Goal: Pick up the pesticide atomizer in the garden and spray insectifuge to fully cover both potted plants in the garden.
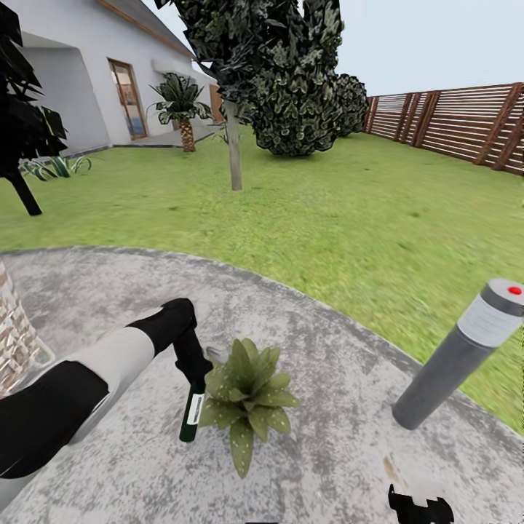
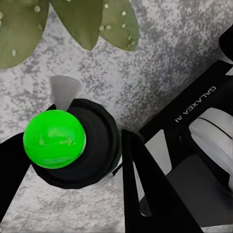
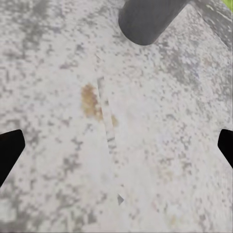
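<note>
Head view sets out the grey mottled paving [image 1: 349, 451], curving to the lawn's edge, with a low potted plant of broad spotted green leaves [image 1: 247, 397] near its middle. Just beside it hangs the slim dark-green pesticide atomizer [image 1: 192, 416], long axis nearly upright, clamped in the left claw [image 1: 195, 372]. Its spray cone points at the leaves. The right claw [image 1: 418, 506], fingers apart, hovers near the grey bollard lamp [image 1: 455, 356].
</note>
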Tool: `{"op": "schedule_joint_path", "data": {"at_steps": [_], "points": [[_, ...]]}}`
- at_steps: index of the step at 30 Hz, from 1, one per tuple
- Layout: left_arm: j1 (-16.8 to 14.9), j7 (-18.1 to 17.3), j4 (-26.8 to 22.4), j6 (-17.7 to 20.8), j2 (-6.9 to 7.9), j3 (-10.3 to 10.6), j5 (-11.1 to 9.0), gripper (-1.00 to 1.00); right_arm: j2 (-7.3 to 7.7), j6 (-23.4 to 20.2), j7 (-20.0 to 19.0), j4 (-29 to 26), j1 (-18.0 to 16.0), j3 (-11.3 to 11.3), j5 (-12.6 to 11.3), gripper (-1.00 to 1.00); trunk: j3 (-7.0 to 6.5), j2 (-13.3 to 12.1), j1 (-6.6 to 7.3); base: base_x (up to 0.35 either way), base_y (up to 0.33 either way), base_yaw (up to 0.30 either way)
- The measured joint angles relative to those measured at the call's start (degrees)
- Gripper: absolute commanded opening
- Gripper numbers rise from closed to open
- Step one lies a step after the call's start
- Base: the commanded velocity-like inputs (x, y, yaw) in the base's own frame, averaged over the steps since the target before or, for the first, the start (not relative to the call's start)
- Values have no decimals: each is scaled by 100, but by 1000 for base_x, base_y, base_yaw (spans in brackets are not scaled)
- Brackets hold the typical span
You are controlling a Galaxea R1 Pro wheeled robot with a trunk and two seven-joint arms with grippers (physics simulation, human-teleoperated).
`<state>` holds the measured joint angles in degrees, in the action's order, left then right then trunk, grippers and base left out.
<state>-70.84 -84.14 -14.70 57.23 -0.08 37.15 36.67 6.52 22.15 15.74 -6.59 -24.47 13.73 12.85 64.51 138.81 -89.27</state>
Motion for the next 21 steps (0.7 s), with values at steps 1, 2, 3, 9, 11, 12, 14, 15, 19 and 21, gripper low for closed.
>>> {"op": "schedule_joint_path", "data": {"at_steps": [1,2,3,9,11,12,14,15,19,21], "points": [[-8,1,0,0,-1,0,0,-100,0,0,0,0,0,0,0,100,0,0,0,6,2,-200],[-30,1,1,0,-1,-2,1,-100,0,0,0,-1,1,0,0,100,0,0,0,3,1,-230],[-67,1,1,0,3,-1,-3,-100,0,0,0,-1,1,0,0,100,0,0,0,2,0,-246],[-283,0,-1,0,-8,6,-11,-100,0,0,0,1,-1,0,0,100,0,0,0,0,0,-106],[-298,2,5,-1,14,6,-8,-100,0,0,0,1,-1,0,0,100,0,0,0,0,0,-7],[-324,3,8,-4,32,8,-5,-100,0,0,0,1,0,0,0,100,0,0,0,0,0,-3],[-365,3,13,-4,47,86,87,-100,0,0,0,1,0,0,0,100,0,0,0,0,0,-1],[-373,3,16,-3,51,129,171,-100,0,0,0,1,0,0,0,100,0,0,0,0,0,0],[-367,-19,31,0,47,195,519,-100,0,0,0,1,0,0,0,100,0,0,0,0,0,0],[-345,-156,23,1,16,202,552,-100,0,0,0,1,-1,0,0,100,0,0,0,0,0,0]]}}
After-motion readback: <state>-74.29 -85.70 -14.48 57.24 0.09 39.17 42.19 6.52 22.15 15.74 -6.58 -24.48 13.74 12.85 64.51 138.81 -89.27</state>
